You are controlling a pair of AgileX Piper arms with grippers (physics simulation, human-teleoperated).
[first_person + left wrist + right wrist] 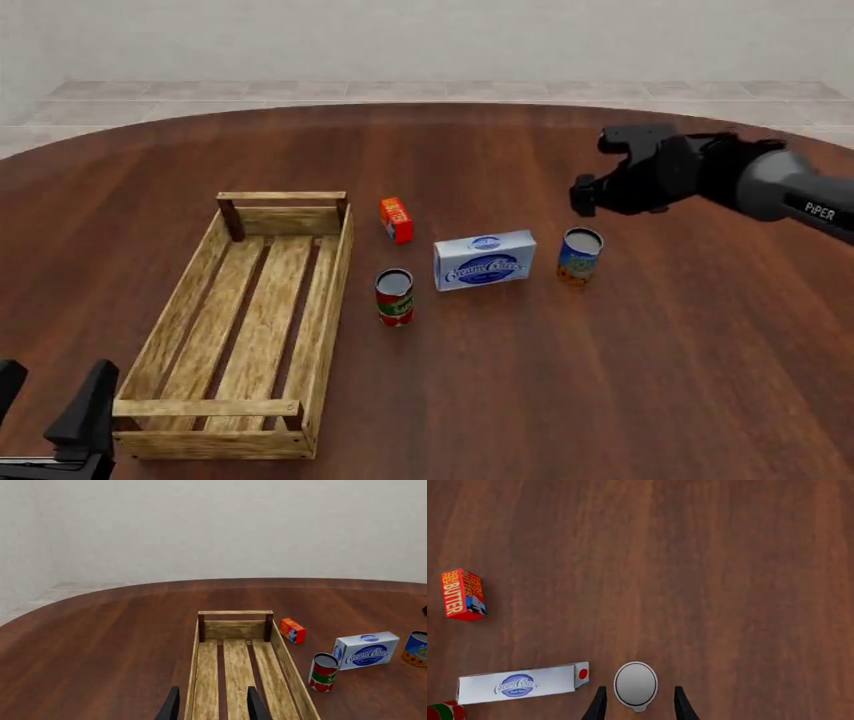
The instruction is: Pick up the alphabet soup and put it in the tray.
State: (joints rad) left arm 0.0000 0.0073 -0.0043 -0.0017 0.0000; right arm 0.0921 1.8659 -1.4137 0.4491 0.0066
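The alphabet soup can point(581, 257), blue and orange-yellow with a silvery top, stands upright on the table right of the cream cheese box. My right gripper point(594, 197) hovers just above it, open and empty. In the right wrist view the can's top point(636, 684) lies between the two spread fingers of the gripper point(637, 707), which do not touch it. The long light-wood tray point(334, 300) lies at the left with nothing in it. My left gripper point(47, 397) is open and empty at the tray's near end, and in the left wrist view the gripper point(212, 707) looks along the tray point(235, 612); the soup can point(417, 649) shows at that view's edge.
A red and green can point(394, 297) stands just right of the tray. A white and blue cream cheese box point(485, 259) lies between the two cans. A small orange butter box point(395, 219) stands near the tray's far right corner. The table's far edge curves behind.
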